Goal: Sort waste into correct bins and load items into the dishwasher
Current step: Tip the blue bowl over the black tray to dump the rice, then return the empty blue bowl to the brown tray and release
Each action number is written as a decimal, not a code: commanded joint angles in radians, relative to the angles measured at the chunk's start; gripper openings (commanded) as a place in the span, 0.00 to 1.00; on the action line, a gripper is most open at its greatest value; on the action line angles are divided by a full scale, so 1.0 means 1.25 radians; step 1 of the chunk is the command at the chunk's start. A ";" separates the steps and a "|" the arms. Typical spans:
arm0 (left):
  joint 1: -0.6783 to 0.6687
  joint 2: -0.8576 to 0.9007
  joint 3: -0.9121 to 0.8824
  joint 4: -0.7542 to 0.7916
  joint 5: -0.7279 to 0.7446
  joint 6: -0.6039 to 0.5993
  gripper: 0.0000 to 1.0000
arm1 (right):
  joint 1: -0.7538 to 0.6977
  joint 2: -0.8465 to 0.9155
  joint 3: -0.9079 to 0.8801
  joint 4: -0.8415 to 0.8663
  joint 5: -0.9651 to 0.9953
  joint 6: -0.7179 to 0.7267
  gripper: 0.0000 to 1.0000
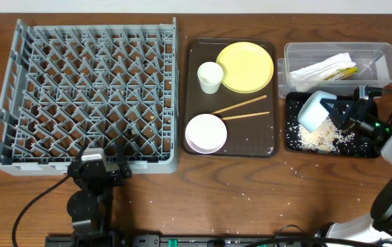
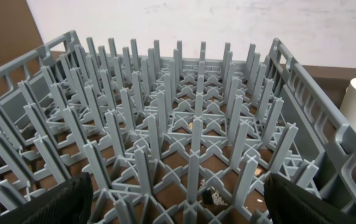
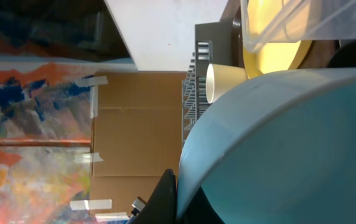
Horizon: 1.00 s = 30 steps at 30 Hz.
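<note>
I log: right pincer (image 1: 332, 110) pinching tilted light blue bowl (image 1: 312, 112) over black tray (image 1: 366, 148); left pincer (image 2: 178, 202) spread wide before grey dish rack (image 1: 18, 161).

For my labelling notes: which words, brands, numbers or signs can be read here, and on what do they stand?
None can be read.
The wrappers in the clear tub bear yellow-green print, too small and blurred to read.
</note>
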 commanded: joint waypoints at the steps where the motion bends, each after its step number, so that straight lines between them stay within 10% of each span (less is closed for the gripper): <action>1: 0.002 -0.004 -0.020 -0.009 -0.009 0.011 0.89 | -0.005 -0.016 0.000 0.019 -0.013 0.021 0.01; 19: 0.002 -0.004 -0.020 -0.008 -0.009 0.011 0.89 | 0.021 -0.057 0.000 0.074 -0.005 0.032 0.01; 30: 0.002 -0.004 -0.020 -0.008 -0.009 0.011 0.89 | 0.229 -0.227 0.000 0.041 0.205 0.033 0.01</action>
